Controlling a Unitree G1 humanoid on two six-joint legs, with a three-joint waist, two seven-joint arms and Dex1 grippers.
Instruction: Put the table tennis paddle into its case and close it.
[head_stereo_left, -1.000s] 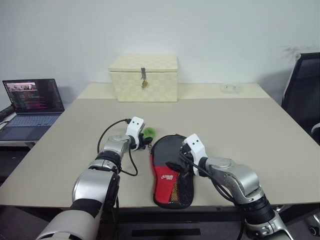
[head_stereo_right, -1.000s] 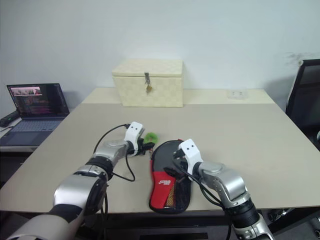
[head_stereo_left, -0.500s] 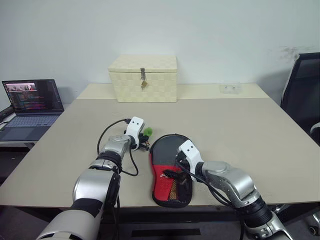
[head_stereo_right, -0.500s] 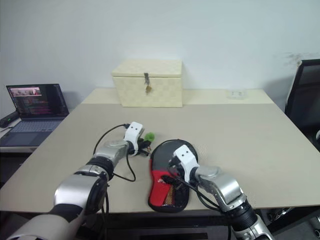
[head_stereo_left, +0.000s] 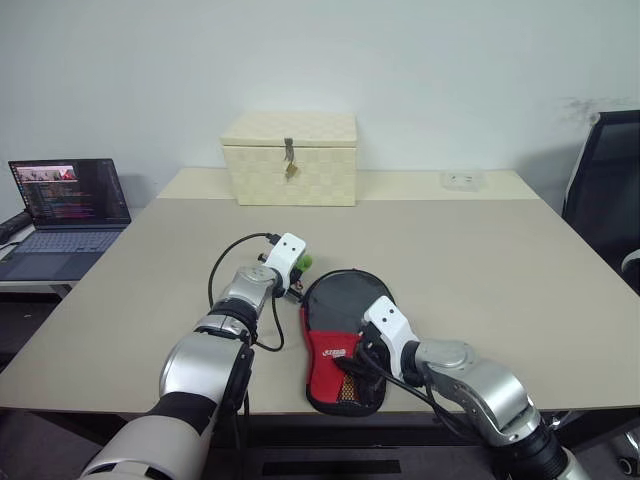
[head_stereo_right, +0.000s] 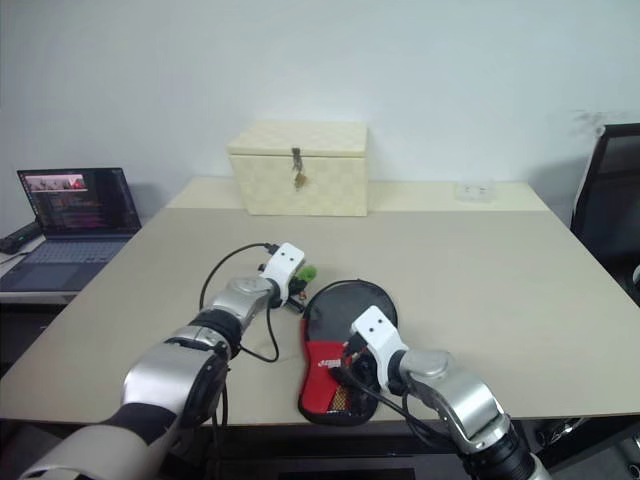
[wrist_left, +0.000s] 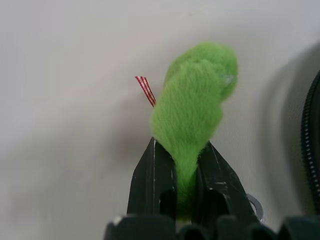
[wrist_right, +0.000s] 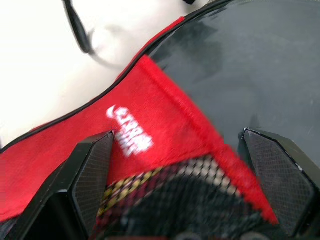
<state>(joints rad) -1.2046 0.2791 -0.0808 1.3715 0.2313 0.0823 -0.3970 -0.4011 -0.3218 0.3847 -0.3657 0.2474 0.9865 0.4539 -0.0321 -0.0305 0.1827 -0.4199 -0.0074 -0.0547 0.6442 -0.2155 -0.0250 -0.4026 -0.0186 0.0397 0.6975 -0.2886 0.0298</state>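
My left gripper (wrist_left: 176, 165) has just clamped its jaws on the green pompom pull (wrist_left: 192, 110), so I can start zipping. The case (head_stereo_left: 340, 340) lies on the desk (head_stereo_left: 480, 260); my right gripper (wrist_right: 175, 165), jaws spread, has drawn back over its red panel.

Our left gripper (wrist_left: 182, 172) is pinched tight, arm stretched forward; our right gripper (wrist_right: 182, 187) spreads its fingers (wrist_right: 92, 172) wide, arm bent inward and low.
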